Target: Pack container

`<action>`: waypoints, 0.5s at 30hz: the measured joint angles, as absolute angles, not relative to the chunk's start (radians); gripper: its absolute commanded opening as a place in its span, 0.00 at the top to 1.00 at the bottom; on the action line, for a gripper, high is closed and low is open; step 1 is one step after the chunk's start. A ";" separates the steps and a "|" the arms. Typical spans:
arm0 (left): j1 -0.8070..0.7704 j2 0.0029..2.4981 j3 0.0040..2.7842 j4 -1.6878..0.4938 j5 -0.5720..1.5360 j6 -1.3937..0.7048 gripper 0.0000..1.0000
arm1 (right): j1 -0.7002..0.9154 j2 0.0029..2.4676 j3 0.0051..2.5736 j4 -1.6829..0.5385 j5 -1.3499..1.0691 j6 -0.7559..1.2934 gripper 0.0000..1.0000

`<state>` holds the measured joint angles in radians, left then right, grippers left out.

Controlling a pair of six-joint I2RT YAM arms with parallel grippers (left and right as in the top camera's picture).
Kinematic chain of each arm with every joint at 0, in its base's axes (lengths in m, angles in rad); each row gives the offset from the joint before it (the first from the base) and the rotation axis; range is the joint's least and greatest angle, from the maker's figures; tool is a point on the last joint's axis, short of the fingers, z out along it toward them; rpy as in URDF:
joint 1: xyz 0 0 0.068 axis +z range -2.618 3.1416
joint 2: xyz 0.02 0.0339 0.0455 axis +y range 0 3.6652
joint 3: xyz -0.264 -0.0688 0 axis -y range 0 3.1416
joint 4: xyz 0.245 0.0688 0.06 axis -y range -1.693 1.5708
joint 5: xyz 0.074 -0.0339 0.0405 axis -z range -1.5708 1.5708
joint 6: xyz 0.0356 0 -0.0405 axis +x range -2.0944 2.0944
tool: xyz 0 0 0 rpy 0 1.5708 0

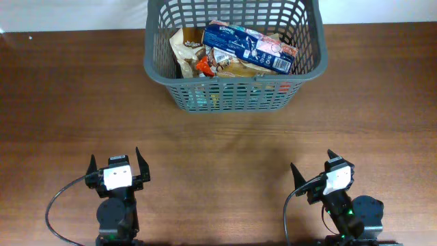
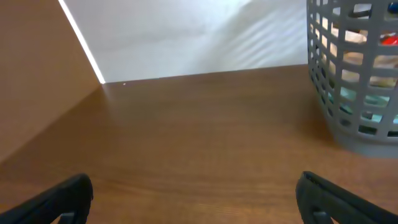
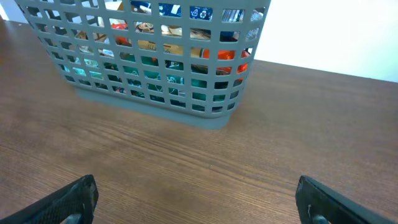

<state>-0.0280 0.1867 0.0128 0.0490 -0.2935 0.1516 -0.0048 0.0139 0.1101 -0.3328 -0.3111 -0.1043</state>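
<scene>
The left fingers are standing spread wide apart and gripping nothing. The right fingers are spread the same way, also with nothing between them. Both pairs are hovering over the near edge of the wooden bench, one at each side, pointing toward the far edge and well apart from each other.

The container is sitting upright on the bench at the far side, a little right of centre and well away from both pairs of fingers. It is holding several food packets piled together. A blue tissue pack is lying on top at a slant, a tan packet is leaning against the left wall, and an orange wrapper is showing between them. In the wrist views, more packets are showing through the slots in teal, orange and tan.
</scene>
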 measured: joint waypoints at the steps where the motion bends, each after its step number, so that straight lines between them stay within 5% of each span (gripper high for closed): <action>1: -0.028 0.187 0.013 0.049 -0.294 0.152 0.01 | -0.005 0.014 0.110 -0.333 -0.311 -0.104 0.01; 15: -0.028 0.187 0.013 -0.054 -0.294 0.152 0.01 | -0.005 0.014 0.110 -0.333 -0.311 -0.104 0.01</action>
<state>-0.0280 0.1867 0.0128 -0.0544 -0.2935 0.1520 -0.0048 0.0139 0.1101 -0.3328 -0.3111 -0.1043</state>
